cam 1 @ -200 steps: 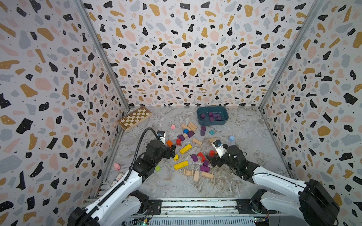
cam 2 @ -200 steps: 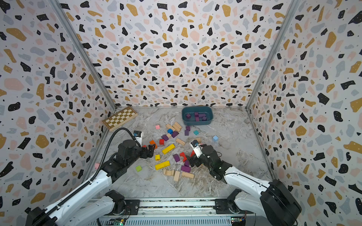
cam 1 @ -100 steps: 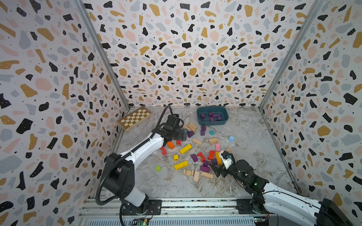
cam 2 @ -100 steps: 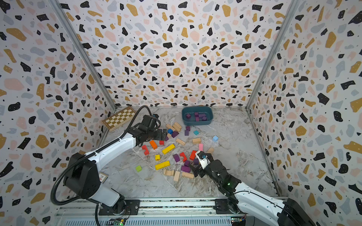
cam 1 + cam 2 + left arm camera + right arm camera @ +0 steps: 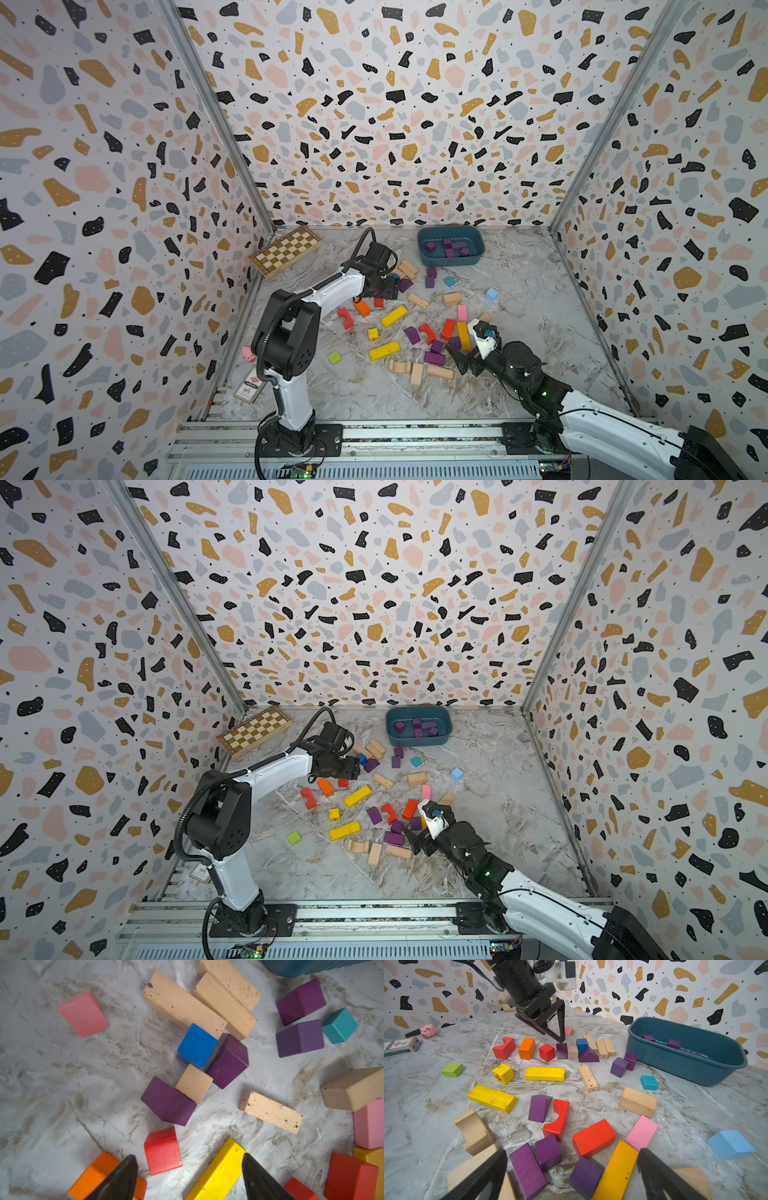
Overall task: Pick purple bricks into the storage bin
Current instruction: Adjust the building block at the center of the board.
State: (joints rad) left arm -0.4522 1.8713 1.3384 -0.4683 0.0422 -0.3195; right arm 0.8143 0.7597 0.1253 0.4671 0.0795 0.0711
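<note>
left gripper and right gripper spread, empty. i may knock the beige cube touching the nearest purple brick.

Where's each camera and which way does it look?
Top views: high up front, looking down at the table; left arm and right arm show.
Left wrist: on the left arm, looking down past the left gripper at purple bricks.
Right wrist: on the right arm, low, facing the storage bin past the right gripper.
Both wrist views show the blue cube.
</note>
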